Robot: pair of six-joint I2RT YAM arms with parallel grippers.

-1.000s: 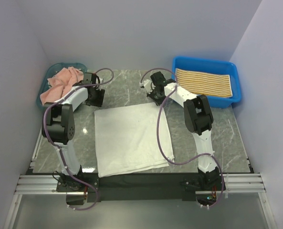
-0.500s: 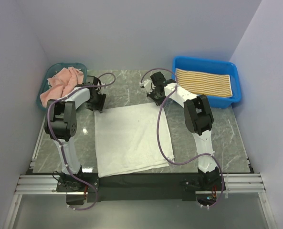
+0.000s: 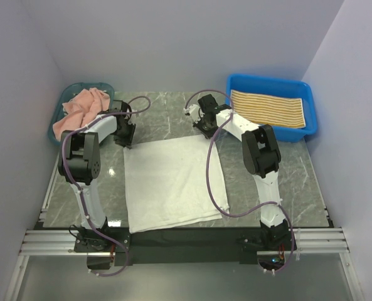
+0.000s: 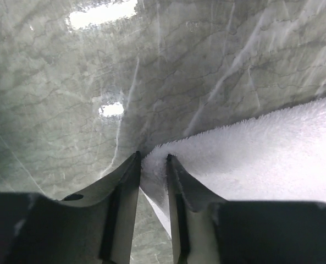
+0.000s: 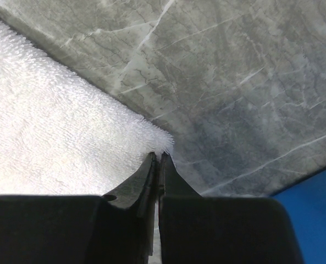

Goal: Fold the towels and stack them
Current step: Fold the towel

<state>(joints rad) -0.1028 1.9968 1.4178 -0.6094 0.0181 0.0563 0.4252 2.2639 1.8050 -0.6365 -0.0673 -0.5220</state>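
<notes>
Records white towel (image 3: 173, 182) spread flat on marble table (image 3: 305, 182), near edge at the table front, almost square, long axis unclear, right corners skewed farther back. Finds left gripper (image 4: 153, 158) narrowly parted astride far-left corner, right gripper (image 5: 157, 155) pinched onto far-right corner. Beyond, notes pink towel (image 3: 79, 110) in teal basket (image 3: 52, 130), yellow-striped towel (image 3: 267, 108) in blue bin (image 3: 298, 133).

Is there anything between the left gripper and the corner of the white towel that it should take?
Nothing visible. The left gripper has one finger on each side of the far left corner of the white towel, which lies flat on the table.
</notes>
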